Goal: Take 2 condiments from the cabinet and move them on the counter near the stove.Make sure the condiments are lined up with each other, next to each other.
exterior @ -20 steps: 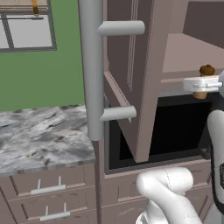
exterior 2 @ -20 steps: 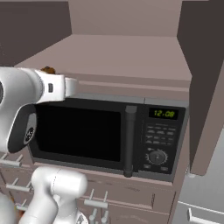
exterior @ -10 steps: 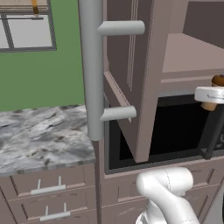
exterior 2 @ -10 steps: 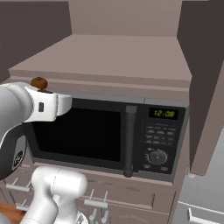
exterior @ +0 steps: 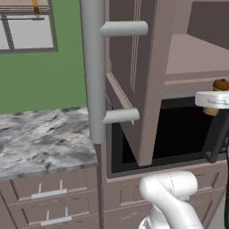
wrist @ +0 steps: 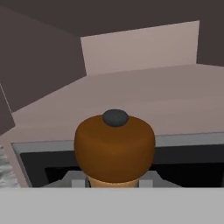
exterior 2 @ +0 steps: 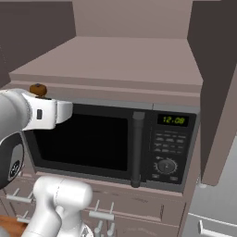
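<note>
Brown bottle is being held in the closed end effector, now carried clear of the cabinet shelf; table placement pending.

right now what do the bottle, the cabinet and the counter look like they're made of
Bottle: looks like turned wood, with a smooth warm brown matte cap and a small dark knob on top. It could be plastic.
Cabinet: painted or laminated wood, going by its flat pinkish-taupe panels with no gloss.
Counter: marble or a marble-look slab, with grey and white veining and a slight sheen.
</note>
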